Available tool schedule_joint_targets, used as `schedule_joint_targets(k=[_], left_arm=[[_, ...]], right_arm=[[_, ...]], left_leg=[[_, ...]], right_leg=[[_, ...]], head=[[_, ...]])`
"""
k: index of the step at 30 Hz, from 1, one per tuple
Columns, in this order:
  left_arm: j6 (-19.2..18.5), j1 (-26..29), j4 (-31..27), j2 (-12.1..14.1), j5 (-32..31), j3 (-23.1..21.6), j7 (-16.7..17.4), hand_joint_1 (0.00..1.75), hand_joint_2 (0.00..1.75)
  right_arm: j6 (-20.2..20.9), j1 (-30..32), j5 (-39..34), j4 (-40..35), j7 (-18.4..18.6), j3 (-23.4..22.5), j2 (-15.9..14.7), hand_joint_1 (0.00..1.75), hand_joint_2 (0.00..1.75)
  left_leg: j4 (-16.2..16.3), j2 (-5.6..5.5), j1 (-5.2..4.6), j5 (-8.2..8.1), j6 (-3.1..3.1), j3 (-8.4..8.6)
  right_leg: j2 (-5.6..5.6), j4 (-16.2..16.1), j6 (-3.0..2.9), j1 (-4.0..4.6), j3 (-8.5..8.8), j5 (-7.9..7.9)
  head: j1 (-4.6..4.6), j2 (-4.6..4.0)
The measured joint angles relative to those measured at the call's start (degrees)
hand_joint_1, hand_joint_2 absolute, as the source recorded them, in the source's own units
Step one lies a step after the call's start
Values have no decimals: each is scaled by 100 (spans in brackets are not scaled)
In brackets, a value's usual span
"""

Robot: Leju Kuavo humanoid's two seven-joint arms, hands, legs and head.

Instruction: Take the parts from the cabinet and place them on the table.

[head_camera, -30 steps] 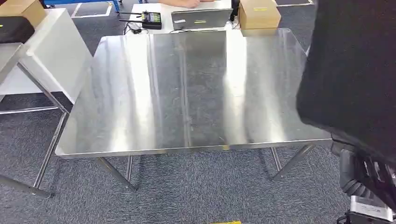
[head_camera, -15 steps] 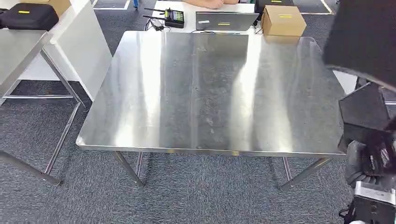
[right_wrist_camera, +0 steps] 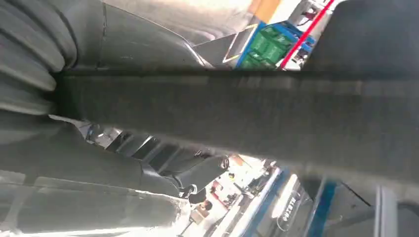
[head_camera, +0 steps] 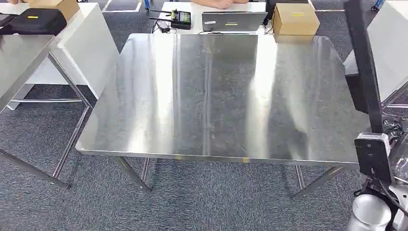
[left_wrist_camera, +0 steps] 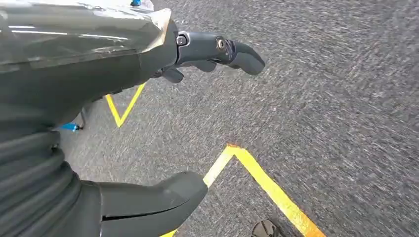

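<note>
A flat black part stands edge-on at the right, over the right edge of the steel table. My right hand holds it from below, near the table's front right corner. In the right wrist view the black part crosses the frame as a dark bar, and my right hand wraps it with fingers on one side. My left hand hangs over grey carpet, its fingers and thumb apart with nothing between them.
Behind the table lie a cardboard box, a laptop and a black controller. A second steel table and a white cabinet with a black bag stand left. A white surface is at right.
The camera has shifted, so the table sits farther right. The black part, broad and close at the upper right before, now shows edge-on as a thin strip.
</note>
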Motion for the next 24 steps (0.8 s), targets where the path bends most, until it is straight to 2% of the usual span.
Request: schedule_joint_targets(k=[2,4,5,10,13,17,21,24], left_arm=[[0,2,-2,0,-13,20,0,0,175],[0,1,-2,-2,-13,33,4,0,175],[0,-4,-2,0,-13,53,4,0,175],[-37,-8,-2,9,-61,114,-7,0,175],[-52,-6,-2,35,-74,129,-59,0,175],[-61,-9,-2,55,-85,184,-105,0,175],[-91,-13,-2,59,-151,214,-109,0,175],[-122,-13,-2,68,-256,214,-111,0,175]], right_arm=[[-11,-167,283,240,211,-46,-167,175,175],[-15,-490,568,683,385,-140,-486,175,175],[-17,-669,769,1031,457,-177,-716,175,175],[-64,-1607,1730,2496,985,-76,-1550,175,175],[-259,-2041,2506,3343,1370,198,-1867,175,175],[-477,-2599,3341,4244,1677,660,-2002,175,175],[-356,-3082,3844,4962,1814,1150,-2000,175,175],[-264,-3217,4016,5240,1834,1414,-2000,175,175]], left_leg=[[-1,1,0,2,-11,3],[-4,3,2,-1,-117,4],[-6,4,1,-1,-138,2],[3,5,-26,1,-139,-7],[15,2,-39,1,-138,-19],[16,3,-56,2,-135,-18],[19,-1,-56,2,-135,-18],[18,-14,-55,3,-134,-25]], right_leg=[[0,2,0,5,-1,0],[1,4,-1,6,-3,-1],[1,5,-2,5,-3,-1],[-5,5,0,-16,2,0],[-7,5,5,-25,0,3],[-6,5,7,-41,-3,4],[-9,5,7,-43,-7,3],[-27,5,7,-42,-7,2]], head=[[0,0],[0,0],[0,0],[2,0],[2,0],[2,0],[0,0],[0,0]])
